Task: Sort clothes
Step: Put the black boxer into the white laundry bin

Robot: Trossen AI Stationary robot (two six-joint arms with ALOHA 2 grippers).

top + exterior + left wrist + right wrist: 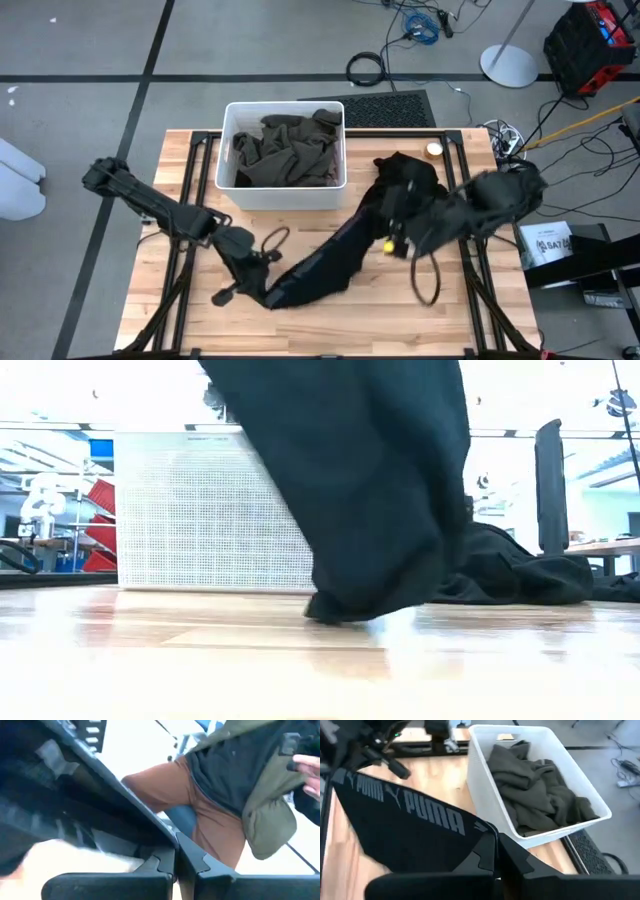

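Observation:
A black garment (330, 262) with a printed waistband (410, 807) stretches slantwise across the table's middle between my two grippers. In the low view it hangs from above (350, 480), and its lowest fold (350, 610) touches the tabletop. My left gripper (262, 288) is shut at its near-left end. My right gripper (392, 240) is shut at its right part. More black cloth (410, 175) lies heaped at the far right. A dark olive garment (290, 150) lies in the white bin (285, 192). My left gripper is shut at the black garment's near-left end (280, 292), coming from the table's left. Its own view shows the garment's banded edge running into the tips of the shut fingers (155, 865). My right gripper pinches the black garment at its printed waistband edge (479, 827) between its two shut fingers (520, 860), coming from the table's right. The waistband runs from there, spread flat, toward my left gripper. One layer or several, I cannot tell.
The white bin (490, 795) stands at the table's far middle. A small round thing (433, 150) lies at the far right. A cable loop (430, 280) hangs under my right arm. A person in brown trousers (200, 810) sits off the table's near side.

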